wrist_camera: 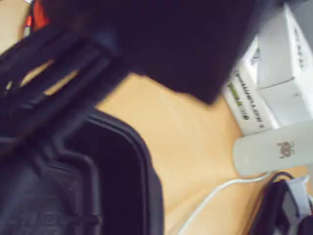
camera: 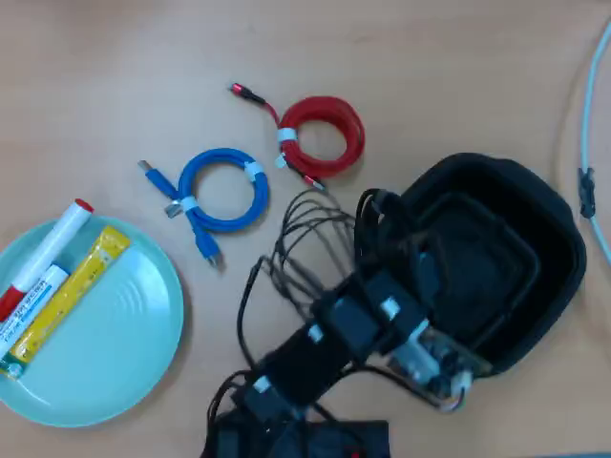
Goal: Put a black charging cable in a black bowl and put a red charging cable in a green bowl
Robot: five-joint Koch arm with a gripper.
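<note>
We are looking at a pale wooden tabletop (camera: 115, 76) with a smooth, faintly grained finish. The large rounded-square black bowl (camera: 558, 239) is showing a matt surface, while the shallow round mint-green plastic dish (camera: 124, 353) is looking smooth with a soft sheen. The bright red coiled cable (camera: 325, 134) and the blue coiled cable (camera: 224, 186) are appearing rubbery and slightly glossy, each bound with white ties.

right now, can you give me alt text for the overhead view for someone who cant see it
A black robot arm reaches from the bottom edge over the rim of a large, deep matte black bowl on a tan wooden table. Above it lie a coiled red cable and a coiled blue cable; at left, a pale green dish holds a red-capped marker and a yellow packet.
</note>
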